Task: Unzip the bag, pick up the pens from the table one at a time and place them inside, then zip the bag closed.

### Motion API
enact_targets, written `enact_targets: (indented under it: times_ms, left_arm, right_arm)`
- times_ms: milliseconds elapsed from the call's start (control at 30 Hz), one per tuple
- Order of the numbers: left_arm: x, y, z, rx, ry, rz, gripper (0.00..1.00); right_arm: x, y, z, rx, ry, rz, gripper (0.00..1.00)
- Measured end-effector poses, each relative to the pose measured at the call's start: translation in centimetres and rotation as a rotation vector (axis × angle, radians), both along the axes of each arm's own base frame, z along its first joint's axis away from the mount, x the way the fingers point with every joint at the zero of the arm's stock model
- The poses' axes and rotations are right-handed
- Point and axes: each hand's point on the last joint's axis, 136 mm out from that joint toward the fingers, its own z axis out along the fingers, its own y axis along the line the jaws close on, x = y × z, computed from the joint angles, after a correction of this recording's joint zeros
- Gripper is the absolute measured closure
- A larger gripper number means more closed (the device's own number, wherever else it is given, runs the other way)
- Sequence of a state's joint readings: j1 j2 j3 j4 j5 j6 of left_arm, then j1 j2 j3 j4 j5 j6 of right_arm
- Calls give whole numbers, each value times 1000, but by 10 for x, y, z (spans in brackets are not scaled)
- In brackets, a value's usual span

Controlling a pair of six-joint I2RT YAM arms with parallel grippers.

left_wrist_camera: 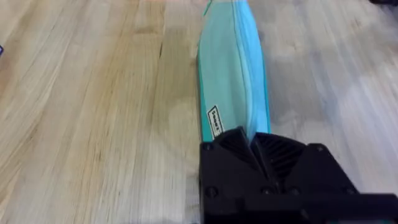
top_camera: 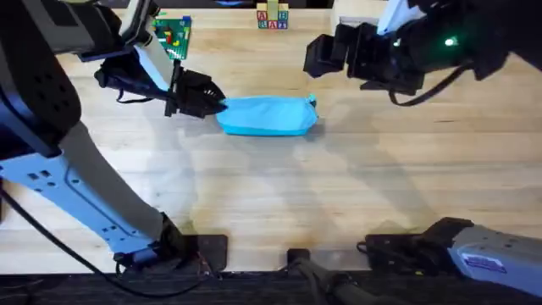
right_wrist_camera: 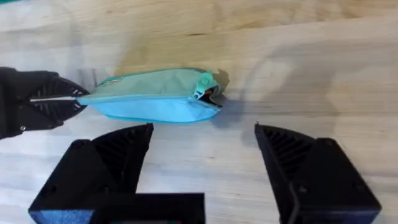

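overhead: lying mid-bench (top_camera: 356,178), bag (top_camera: 268,116); pinching its end, left pincer (top_camera: 218,105); hovering beyond its other end, right pincer (top_camera: 315,52) | left wrist: pressing together on bag (left_wrist_camera: 233,74) end, fingers (left_wrist_camera: 273,155) | right wrist: spreading wide above bag (right_wrist_camera: 155,96), right pincer (right_wrist_camera: 202,155); sitting at far end, teal pull (right_wrist_camera: 203,84)
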State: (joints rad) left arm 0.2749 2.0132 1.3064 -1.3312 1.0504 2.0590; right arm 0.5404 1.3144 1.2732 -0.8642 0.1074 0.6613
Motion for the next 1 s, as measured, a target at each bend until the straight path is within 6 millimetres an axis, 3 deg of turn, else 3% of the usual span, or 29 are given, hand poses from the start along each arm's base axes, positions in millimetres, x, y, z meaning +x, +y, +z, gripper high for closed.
enact_targets:
  times_ms: [367,1000]
  left_arm:
    - [0,0,0,0,1,0,958]
    - [0,0,0,0,1,0,958]
  right_arm:
    - [8,5,-37,25,133,-156,6]
    - [31,19,-73,39,185,-235,60]
